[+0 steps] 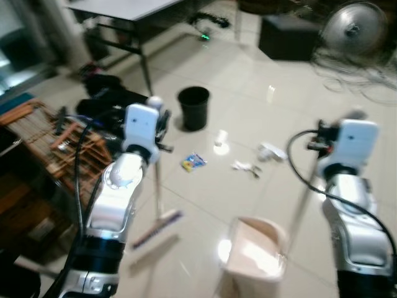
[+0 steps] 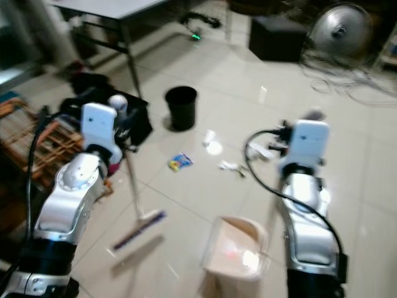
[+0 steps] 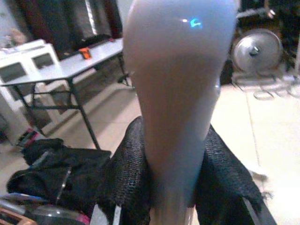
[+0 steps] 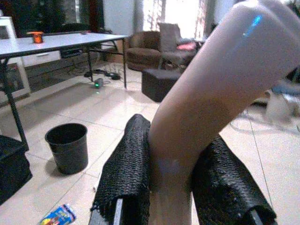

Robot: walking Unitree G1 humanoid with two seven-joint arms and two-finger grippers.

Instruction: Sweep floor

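My left gripper is shut on the pale broom handle, its black pads pressing both sides. The broom handle runs down to the broom head, which rests on the tiles at my left front. My right gripper is shut on the dustpan handle. That handle leads down to the beige dustpan on the floor in front of me. Litter lies beyond: a blue and yellow wrapper and white scraps.
A black bin stands past the litter. A wooden rack and black bags crowd the left. A table is at the back left, with a black box, a fan and loose cables at the back right.
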